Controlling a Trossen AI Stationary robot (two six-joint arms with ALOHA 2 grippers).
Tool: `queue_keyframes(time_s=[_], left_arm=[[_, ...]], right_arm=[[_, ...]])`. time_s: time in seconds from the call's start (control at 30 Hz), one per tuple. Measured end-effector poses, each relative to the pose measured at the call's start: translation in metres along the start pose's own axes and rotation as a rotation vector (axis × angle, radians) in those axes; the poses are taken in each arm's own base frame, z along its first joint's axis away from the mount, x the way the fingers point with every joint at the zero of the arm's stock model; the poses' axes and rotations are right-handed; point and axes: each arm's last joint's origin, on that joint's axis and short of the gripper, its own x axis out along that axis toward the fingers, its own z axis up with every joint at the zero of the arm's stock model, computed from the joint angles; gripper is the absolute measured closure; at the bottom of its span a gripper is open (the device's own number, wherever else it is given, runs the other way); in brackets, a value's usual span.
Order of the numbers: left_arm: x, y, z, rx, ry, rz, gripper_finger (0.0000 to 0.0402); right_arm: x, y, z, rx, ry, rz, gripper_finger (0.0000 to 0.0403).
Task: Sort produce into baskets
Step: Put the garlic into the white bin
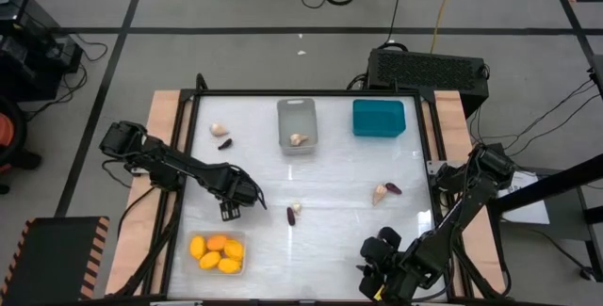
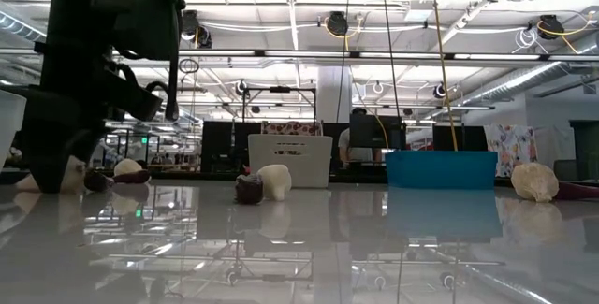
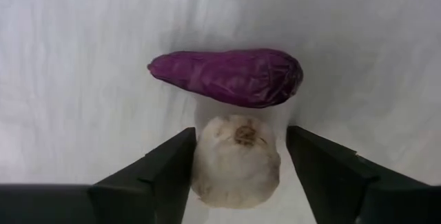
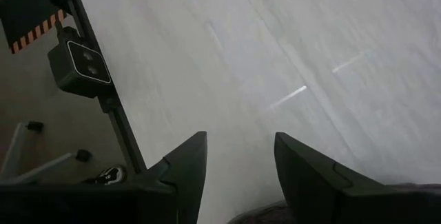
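Note:
A whitish garlic bulb (image 1: 296, 209) lies on the white table with a small purple eggplant (image 1: 291, 216) beside it, touching or nearly so. My left gripper (image 1: 254, 194) is open, with its fingers on either side of the garlic. In the left wrist view the garlic (image 3: 236, 158) shows between the open fingers (image 3: 241, 130), with the eggplant (image 3: 227, 77) beyond. My right gripper (image 1: 377, 259) holds a dark purple eggplant near the table's near edge. The clear bin (image 1: 240, 266) holds several yellow-orange fruits (image 1: 217, 252). The pale grey bin (image 1: 297, 108) holds a garlic (image 1: 299, 139). The teal bin (image 1: 379, 118) stands at the far right.
A garlic (image 1: 219, 129) and an eggplant (image 1: 225, 143) lie at the far left. Another garlic (image 1: 380, 193) and eggplant (image 1: 393, 189) lie at the right. A black perforated box (image 1: 429, 69) stands beyond the table's far edge. A garlic and an eggplant also lie in the middle.

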Motion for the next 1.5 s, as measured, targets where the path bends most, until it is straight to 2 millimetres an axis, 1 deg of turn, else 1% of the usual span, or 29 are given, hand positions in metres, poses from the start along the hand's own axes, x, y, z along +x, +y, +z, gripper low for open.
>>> queue_keyframes(time_s=[0.13, 0.27, 0.43, 0.6, 0.73, 0.87, 0.97, 1.07, 1.13, 1.23, 1.37, 1.5], left_arm=[[-0.002, 0.0, 0.0, -0.029, 0.014, -0.014, 0.0201], [-0.011, 0.001, 0.001, -0.05, 0.045, 0.025, 0.0233], [-0.036, 0.006, 0.009, -0.032, 0.066, 0.057, 0.0256], [-0.069, 0.009, 0.029, -0.066, -0.014, 0.012, 0.0259], [-0.104, 0.01, 0.053, -0.122, -0.213, -0.054, 0.026], [-0.138, 0.015, 0.084, -0.204, -0.517, -0.135, 0.026], [-0.157, 0.025, 0.105, -0.287, -0.731, -0.191, 0.026], [-0.17, 0.041, 0.126, -0.41, -0.92, -0.263, 0.0261], [-0.173, 0.051, 0.138, -0.498, -1.01, -0.3, 0.0261], [-0.169, 0.063, 0.155, -0.589, -1.067, -0.335, 0.0261], [-0.152, 0.076, 0.168, -0.706, -1.019, -0.341, 0.0261], [-0.136, 0.081, 0.177, -0.78, -0.967, -0.338, 0.0261]], right_arm=[[0.0, 0.0, 0.0, -0.009, 0.01, 0.001, 0.0241], [0.0, -0.001, -0.001, -0.013, 0.024, -0.003, 0.0241], [0.0, -0.001, -0.001, -0.042, 0.025, -0.003, 0.0241], [0.0, -0.002, -0.001, -0.052, 0.024, -0.014, 0.0241], [0.0, -0.003, -0.001, -0.059, 0.026, -0.028, 0.0241], [-0.001, -0.005, -0.002, -0.07, 0.03, -0.046, 0.0241], [-0.002, -0.007, -0.005, -0.086, 0.035, -0.062, 0.0241], [-0.005, -0.009, -0.007, -0.1, 0.041, -0.08, 0.0241], [-0.009, -0.011, -0.008, -0.108, 0.043, -0.086, 0.0241], [-0.017, -0.017, -0.01, -0.119, 0.05, -0.124, 0.0241], [-0.031, -0.026, -0.016, -0.147, 0.056, -0.176, 0.0241], [-0.044, -0.035, -0.021, -0.189, 0.041, -0.235, 0.0241]])
